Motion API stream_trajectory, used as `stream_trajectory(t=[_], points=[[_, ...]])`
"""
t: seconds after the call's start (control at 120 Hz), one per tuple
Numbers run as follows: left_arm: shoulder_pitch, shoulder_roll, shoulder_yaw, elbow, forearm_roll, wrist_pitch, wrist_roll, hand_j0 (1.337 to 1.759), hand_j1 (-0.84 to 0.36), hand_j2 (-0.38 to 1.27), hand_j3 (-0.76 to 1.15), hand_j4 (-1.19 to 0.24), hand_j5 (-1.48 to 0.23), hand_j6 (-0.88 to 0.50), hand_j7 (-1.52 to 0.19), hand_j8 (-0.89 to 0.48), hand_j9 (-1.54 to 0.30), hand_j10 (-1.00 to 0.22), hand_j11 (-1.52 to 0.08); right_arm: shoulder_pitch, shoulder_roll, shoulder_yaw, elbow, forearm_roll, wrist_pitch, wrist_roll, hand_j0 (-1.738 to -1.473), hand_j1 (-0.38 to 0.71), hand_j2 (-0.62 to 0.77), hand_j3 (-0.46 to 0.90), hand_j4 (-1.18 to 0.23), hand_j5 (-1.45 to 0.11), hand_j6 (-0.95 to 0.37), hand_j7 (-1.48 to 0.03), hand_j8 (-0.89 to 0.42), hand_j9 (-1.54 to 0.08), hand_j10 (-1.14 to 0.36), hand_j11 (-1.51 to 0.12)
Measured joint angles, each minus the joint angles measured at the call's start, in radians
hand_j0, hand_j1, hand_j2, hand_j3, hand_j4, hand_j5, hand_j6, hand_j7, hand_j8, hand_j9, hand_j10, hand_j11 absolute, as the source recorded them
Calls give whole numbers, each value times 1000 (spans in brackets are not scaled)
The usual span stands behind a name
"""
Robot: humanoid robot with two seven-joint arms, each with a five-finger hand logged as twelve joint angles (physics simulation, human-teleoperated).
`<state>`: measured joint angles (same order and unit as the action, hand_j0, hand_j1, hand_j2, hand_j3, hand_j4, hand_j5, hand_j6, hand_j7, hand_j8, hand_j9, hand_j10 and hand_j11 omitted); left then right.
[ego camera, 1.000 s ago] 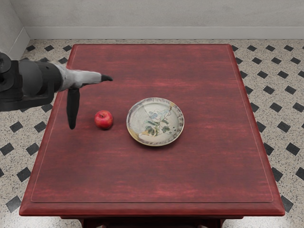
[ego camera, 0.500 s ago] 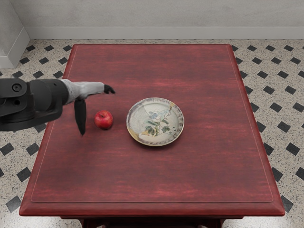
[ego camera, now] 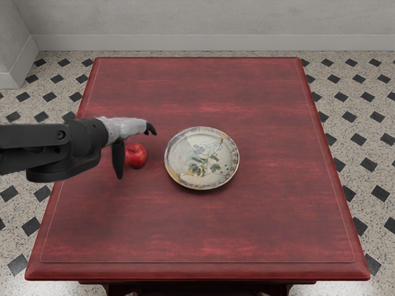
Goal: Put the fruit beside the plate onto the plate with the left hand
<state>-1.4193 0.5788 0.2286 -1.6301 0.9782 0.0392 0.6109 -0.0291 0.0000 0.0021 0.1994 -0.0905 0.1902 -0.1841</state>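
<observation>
since my left hand (ego camera: pixel 126 131) hovers at the apple (ego camera: pixel 136 155), fingers (ego camera: pixel 118 163) spread and empty, i'd wrap its middle before closing.

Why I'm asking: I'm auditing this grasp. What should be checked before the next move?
1. The apple on the table, left of the plate: ok.
2. The plate holds nothing, room for the apple: ok.
3. The left hand open, holding nothing: ok.
4. The left hand touching the apple: cannot tell; they overlap in this view.
5. Fingers wrapped round the apple: not ok.
</observation>
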Motion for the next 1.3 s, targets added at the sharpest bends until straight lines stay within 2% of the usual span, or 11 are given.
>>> stream_trajectory(t=[0.167,0.758,0.825,0.933,1.067,1.3], points=[[16,4,3,26,31,8,0,1658,106,43,0,-207,-266,-208,-265,-208,-265,-207,-265,0,0,0,0,0,0,0,-1658,-331,-3,0,-15,-20,-15,-20,-15,-20,-15,-20],[79,-5,2,48,129,83,0,1658,64,50,0,-243,-312,-244,-312,-243,-311,-242,-311,0,0,0,0,0,0,0,-1658,-331,-3,0,-15,-20,-15,-20,-15,-20,-15,-20],[80,-51,4,56,131,83,0,1658,55,52,0,-250,-321,-251,-321,-251,-321,-250,-321,0,0,0,0,0,0,0,-1658,-331,-3,0,-15,-20,-15,-20,-15,-20,-15,-20],[87,-53,7,67,132,83,0,1658,42,54,0,-261,-335,-262,-335,-261,-335,-260,-335,0,0,0,0,0,0,0,-1658,-331,-3,0,-15,-20,-15,-20,-15,-20,-15,-20],[95,-52,8,71,133,83,0,1658,-9,62,0,-303,-390,-303,-390,-303,-390,-302,-390,0,0,0,0,0,0,0,-1658,-331,-3,0,-15,-20,-15,-20,-15,-20,-15,-20],[105,-48,6,73,133,84,0,1658,-164,89,0,-432,-559,-431,-559,-432,-558,-432,-558,0,0,0,0,0,0,0,-1658,-331,-3,0,-15,-20,-15,-20,-15,-20,-15,-20]])
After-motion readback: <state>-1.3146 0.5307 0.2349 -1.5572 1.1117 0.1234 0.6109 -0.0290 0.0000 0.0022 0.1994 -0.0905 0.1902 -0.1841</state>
